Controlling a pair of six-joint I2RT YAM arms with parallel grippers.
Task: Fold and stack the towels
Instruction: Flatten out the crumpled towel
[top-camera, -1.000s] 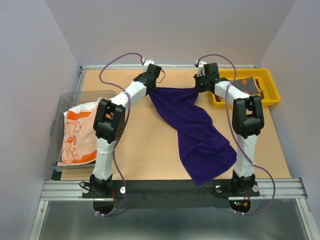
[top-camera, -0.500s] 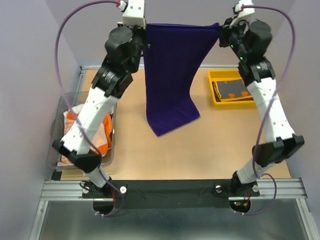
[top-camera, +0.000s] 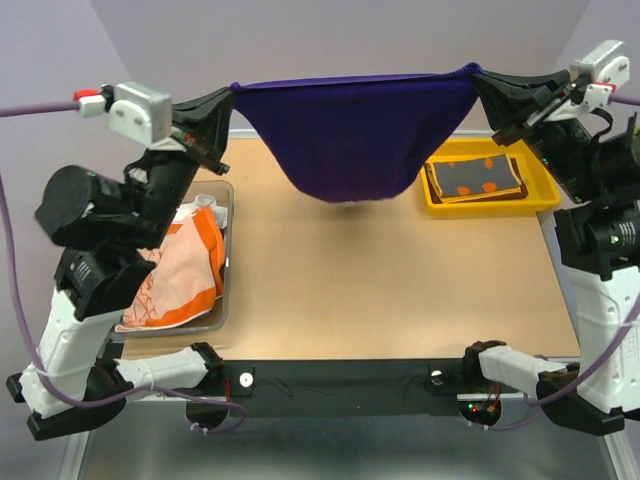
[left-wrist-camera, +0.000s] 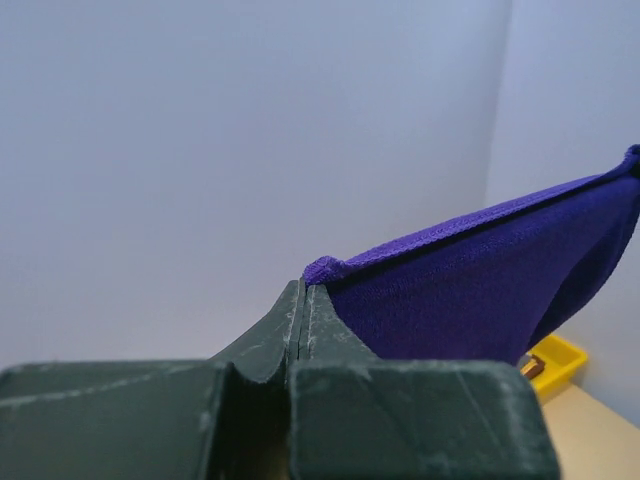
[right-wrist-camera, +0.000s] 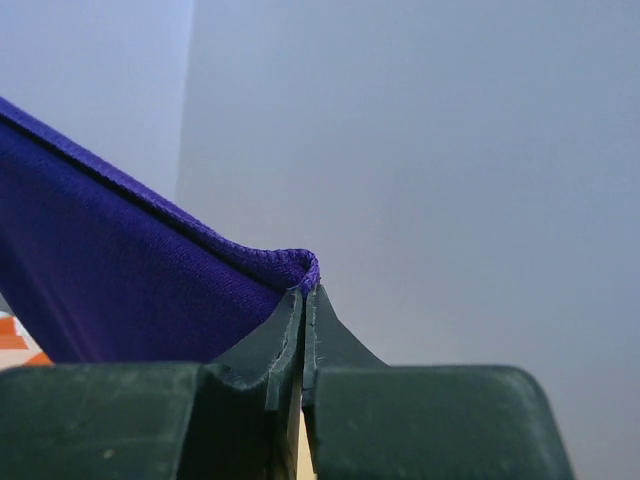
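We are holding the purple towel (top-camera: 355, 135) stretched in the air above the table (top-camera: 380, 280).
Our left gripper (top-camera: 232, 90) and right gripper (top-camera: 474, 72) are each pinching a top corner, jaws pressed together on cloth.

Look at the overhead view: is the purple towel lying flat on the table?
No. The purple towel hangs in the air, stretched between the left gripper and right gripper, sagging above the table.

Top view: high behind arms, whole table. 2 wrist views: close along fingers; all share purple towel (top-camera: 355, 140).
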